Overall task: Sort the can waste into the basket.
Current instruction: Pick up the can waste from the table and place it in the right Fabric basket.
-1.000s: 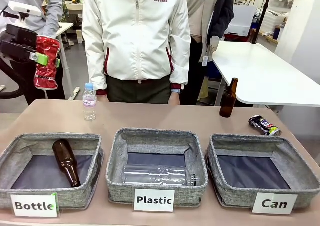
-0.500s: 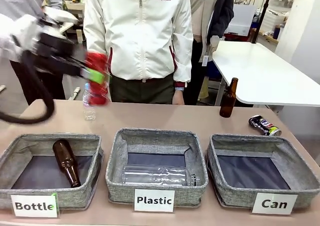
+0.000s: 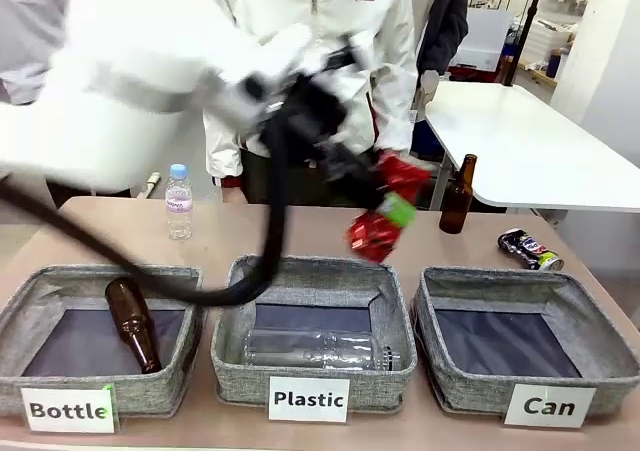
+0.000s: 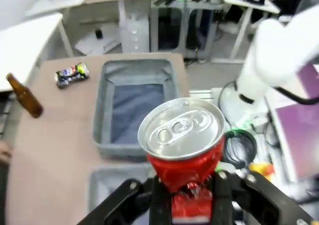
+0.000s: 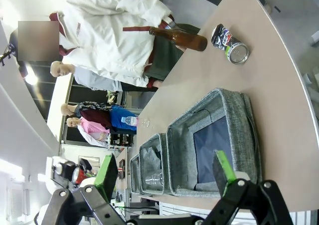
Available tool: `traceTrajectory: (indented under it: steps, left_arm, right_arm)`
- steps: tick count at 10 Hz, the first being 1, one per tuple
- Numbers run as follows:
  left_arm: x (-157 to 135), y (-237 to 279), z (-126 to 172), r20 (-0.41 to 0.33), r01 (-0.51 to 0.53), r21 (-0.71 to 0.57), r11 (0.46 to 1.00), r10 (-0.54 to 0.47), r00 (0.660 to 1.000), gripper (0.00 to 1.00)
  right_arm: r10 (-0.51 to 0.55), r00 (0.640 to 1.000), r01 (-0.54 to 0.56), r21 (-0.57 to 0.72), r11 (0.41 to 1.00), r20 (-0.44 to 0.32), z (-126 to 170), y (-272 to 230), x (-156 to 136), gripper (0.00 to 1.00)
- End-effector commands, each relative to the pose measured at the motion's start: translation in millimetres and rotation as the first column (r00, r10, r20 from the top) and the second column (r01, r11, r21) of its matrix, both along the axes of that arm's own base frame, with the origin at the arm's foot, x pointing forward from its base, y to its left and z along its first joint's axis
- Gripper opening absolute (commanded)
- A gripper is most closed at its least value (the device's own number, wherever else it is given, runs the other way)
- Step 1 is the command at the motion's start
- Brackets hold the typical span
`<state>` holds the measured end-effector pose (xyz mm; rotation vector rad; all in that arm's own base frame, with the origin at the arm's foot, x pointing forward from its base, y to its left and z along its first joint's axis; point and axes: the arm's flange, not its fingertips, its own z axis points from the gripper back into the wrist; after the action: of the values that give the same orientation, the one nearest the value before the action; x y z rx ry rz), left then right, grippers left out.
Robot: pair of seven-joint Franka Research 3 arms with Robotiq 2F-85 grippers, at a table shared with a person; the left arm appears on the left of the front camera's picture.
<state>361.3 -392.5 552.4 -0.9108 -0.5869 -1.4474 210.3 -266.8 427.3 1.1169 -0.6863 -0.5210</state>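
My left gripper (image 3: pixel 388 213) hangs in the air above the far edge of the "Plastic" basket (image 3: pixel 312 271), shut on a crushed red can (image 3: pixel 375 233). In the left wrist view the red can (image 4: pixel 182 140) stands between the fingers, top toward the camera, with the "Can" basket (image 4: pixel 99 112) beyond it. That basket (image 3: pixel 520 279) sits at the right with nothing in it. A dark crushed can (image 3: pixel 530 249) lies on the table behind it. My right gripper (image 5: pixel 164 172) is open, off the table's edge, looking across the "Can" basket (image 5: pixel 234 120) at the dark can (image 5: pixel 229 43).
A brown bottle (image 3: pixel 457 196) stands near the dark can. A small water bottle (image 3: pixel 179 201) stands at the back left. The "Bottle" basket (image 3: pixel 100 276) holds a brown bottle, the "Plastic" basket a clear one. A person in a white jacket (image 3: pixel 330 51) stands at the far side.
My left arm has swung from the far left across the table to the right, carrying the red can down toward the baskets. The right gripper has stayed open.
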Motion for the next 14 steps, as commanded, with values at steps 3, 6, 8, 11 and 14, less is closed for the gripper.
traceTrajectory:
  steps: [3,6,8,11,14]
  left_arm:
    - [86,-168,0,0.008,-0.010,0.288,0.958,0.008,1.000,0.27]
    - [75,-259,-40,0.000,0.078,0.394,0.916,-0.085,0.996,0.27]
    - [66,-295,-58,0.018,0.105,0.456,0.884,-0.127,0.992,0.27]
    - [66,-313,-77,0.034,0.096,0.494,0.864,-0.129,0.991,0.27]
    - [69,-312,-77,0.074,0.095,0.519,0.850,-0.155,0.985,0.27]
  right_arm:
    - [-0.003,0.999,0.003,0.000,1.000,0.037,0,-1,2,1.00]
    - [0.027,0.999,-0.028,-0.027,0.999,-0.046,19,-43,-36,1.00]
    - [0.131,0.983,-0.137,-0.045,0.990,-0.125,21,-85,-77,1.00]
    - [0.006,0.994,-0.007,-0.012,1.000,-0.107,8,-99,-74,1.00]
    - [0.077,0.984,-0.083,-0.029,0.996,-0.161,19,-90,-89,1.00]
